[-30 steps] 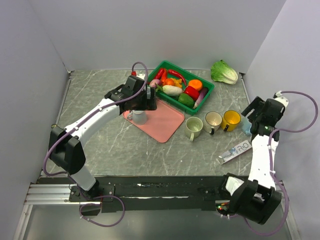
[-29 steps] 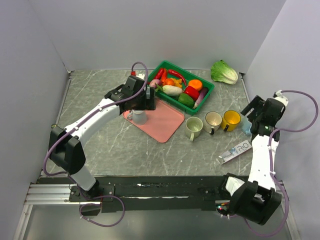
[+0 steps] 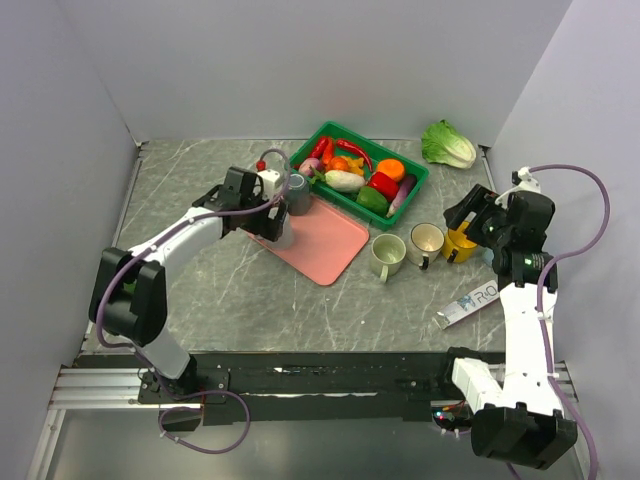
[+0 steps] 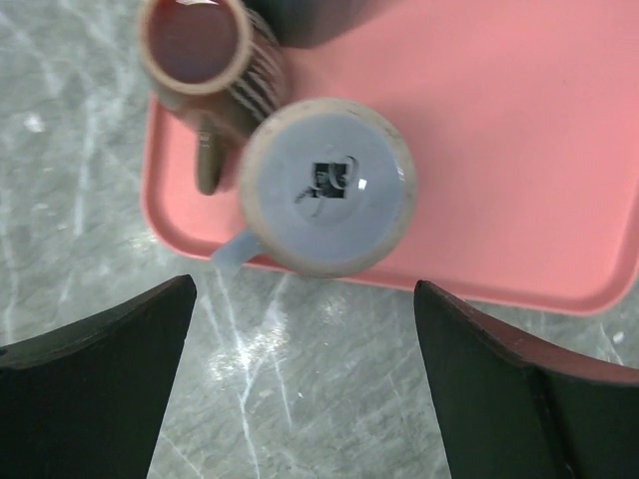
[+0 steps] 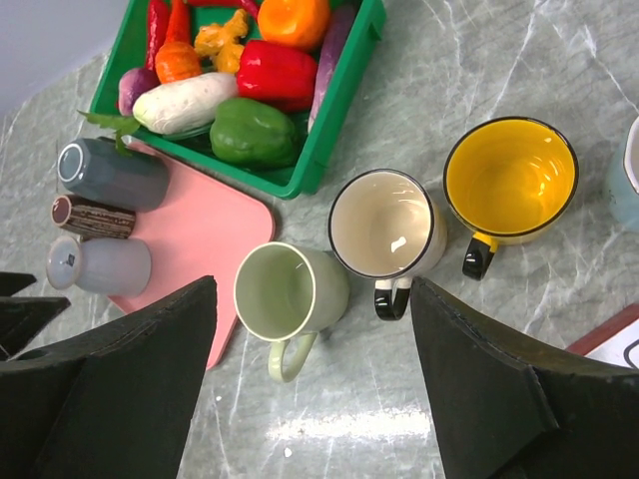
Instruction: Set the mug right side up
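The pale blue mug (image 4: 326, 187) stands upside down at the near edge of the pink tray (image 4: 519, 150), its stamped base up and its handle toward the lower left. My left gripper (image 4: 305, 289) hangs open above the marble just short of it, both fingers apart and empty. From above, that gripper (image 3: 262, 205) partly covers the mug (image 3: 283, 233). My right gripper (image 5: 312, 289) is open and empty, high over the yellow mug (image 5: 290, 291). In the right wrist view the blue mug (image 5: 100, 265) shows at the far left.
A brown ribbed cup (image 4: 195, 50) and a dark grey cup (image 5: 110, 172) share the tray beside the mug. A white mug (image 3: 425, 241) and a yellow mug (image 3: 462, 240) stand right of the green one. Behind are a green vegetable basket (image 3: 415, 185) and a cabbage (image 3: 448, 145); a toothpaste tube (image 3: 472, 300) lies near right.
The left arm has come down close to the mug. The right arm has swung left and now hovers over the row of mugs.
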Tool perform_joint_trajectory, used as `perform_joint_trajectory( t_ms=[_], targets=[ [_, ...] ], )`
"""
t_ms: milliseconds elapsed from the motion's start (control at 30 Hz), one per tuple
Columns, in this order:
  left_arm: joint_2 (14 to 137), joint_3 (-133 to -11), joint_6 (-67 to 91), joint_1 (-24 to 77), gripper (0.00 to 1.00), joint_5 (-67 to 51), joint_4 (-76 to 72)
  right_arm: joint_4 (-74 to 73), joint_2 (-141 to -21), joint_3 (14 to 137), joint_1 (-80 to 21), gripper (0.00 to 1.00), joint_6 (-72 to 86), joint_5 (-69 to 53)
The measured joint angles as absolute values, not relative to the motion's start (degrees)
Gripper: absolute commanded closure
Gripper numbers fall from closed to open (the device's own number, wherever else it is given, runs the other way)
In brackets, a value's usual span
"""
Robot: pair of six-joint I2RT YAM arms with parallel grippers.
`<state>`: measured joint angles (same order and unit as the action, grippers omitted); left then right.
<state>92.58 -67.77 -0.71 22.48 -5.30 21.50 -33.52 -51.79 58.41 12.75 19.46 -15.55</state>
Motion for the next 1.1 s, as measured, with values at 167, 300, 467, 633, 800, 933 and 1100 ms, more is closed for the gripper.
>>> perform_joint_trajectory(
  t_ms=[167, 300, 467, 633, 800, 933, 1100],
  targets=[
    [95.50, -68.10, -2.52, 22.06, 0.04, -10.35, 22.17, -34.24, -51.83, 58.52, 12.75, 0.16, 19.46, -15.53],
    [98.43, -69.25, -3.20, 22.04, 0.04, -12.69, 22.35, -34.35, -51.83, 58.52, 12.75, 0.16, 19.49, -15.51],
    [100.73, -72.14, -3.66, 21.87, 0.02, -14.04, 22.70, -34.35, -51.77, 58.52, 12.73, 0.17, 19.51, -15.49],
    [101.10, -72.29, -3.62, 21.71, 0.01, -15.16, 22.28, -34.39, -51.13, 58.50, 12.73, 0.16, 19.53, -15.05],
    [101.10, -72.29, -3.38, 21.71, 0.07, -16.69, 22.09, -34.41, -50.61, 58.48, 12.73, 0.16, 19.66, -14.52],
    [100.79, -71.88, -3.36, 21.71, 0.01, -16.43, 21.65, -34.41, -50.57, 58.39, 12.73, 0.17, 19.68, -14.46],
    [98.56, -69.73, -3.64, 21.71, 0.04, -12.67, 20.97, -34.68, -50.57, 58.33, 12.73, 0.17, 19.70, -14.46]
  ],
)
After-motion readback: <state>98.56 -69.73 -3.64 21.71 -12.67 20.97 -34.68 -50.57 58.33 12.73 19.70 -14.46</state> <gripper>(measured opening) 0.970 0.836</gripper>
